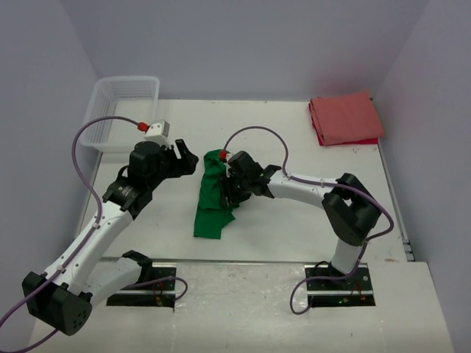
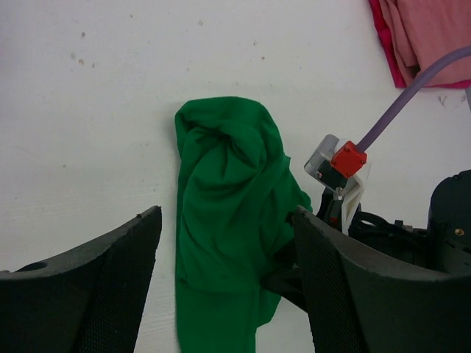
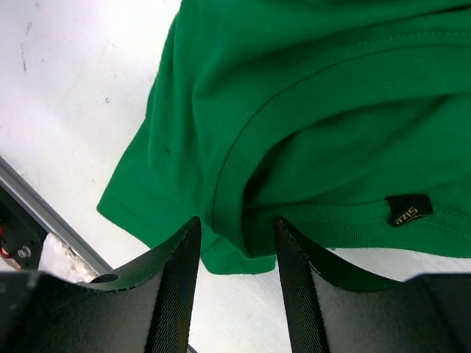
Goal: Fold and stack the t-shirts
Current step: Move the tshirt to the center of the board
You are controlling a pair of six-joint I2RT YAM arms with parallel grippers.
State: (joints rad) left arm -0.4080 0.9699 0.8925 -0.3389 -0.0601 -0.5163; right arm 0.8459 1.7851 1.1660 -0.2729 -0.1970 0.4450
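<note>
A bright green t-shirt (image 1: 212,204) lies crumpled in a long bunch at the table's middle. My right gripper (image 1: 229,187) presses against its right side. In the right wrist view the jaws (image 3: 235,228) are closing on a thick fold at the collar of the green t-shirt (image 3: 309,110), next to its size tag. My left gripper (image 1: 185,157) hovers just left of the shirt's far end, open. In the left wrist view its fingers (image 2: 125,272) stand wide apart, with the green t-shirt (image 2: 224,213) lying on the table beyond them. The salmon-red t-shirt (image 1: 344,118) lies folded at the back right.
A white mesh basket (image 1: 121,110) stands at the back left corner, close behind the left arm. The right wrist's camera mount and purple cable (image 2: 346,158) sit just right of the shirt. Walls close in the table at the left, back and right.
</note>
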